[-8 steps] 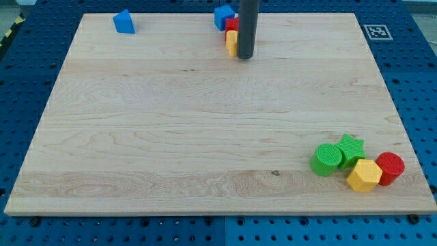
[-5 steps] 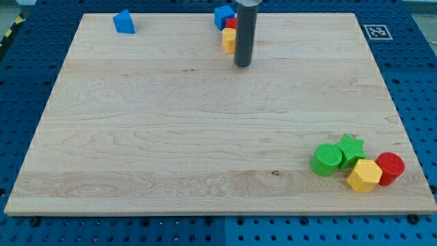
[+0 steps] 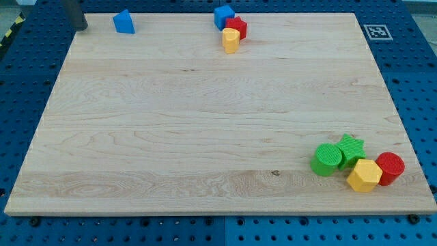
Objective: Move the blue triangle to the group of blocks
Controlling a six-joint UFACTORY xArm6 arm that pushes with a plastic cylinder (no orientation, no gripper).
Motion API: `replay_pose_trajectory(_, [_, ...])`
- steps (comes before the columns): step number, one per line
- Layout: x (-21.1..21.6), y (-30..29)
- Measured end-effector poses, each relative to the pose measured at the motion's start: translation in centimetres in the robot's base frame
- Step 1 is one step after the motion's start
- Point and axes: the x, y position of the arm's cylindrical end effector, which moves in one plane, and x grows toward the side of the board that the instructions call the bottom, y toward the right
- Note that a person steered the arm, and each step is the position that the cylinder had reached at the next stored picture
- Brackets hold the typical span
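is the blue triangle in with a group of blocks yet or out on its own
Out on its own. The blue triangle sits alone near the view's top left; my tip is just left of it.

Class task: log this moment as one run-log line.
tip: top left, left of blue triangle, apart | triangle: not yet moved | top group: blue cube, red, yellow

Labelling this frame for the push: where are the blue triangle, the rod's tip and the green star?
blue triangle (image 3: 123,22): camera view, front face.
my tip (image 3: 80,28): camera view, rod's very end, left of the triangle.
green star (image 3: 351,148): camera view, top face.
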Motion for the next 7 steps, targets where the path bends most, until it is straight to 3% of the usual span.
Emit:
replay_pose_trajectory(4, [-1.0, 6.3])
replay_pose_trajectory(7, [-0.6, 15.2])
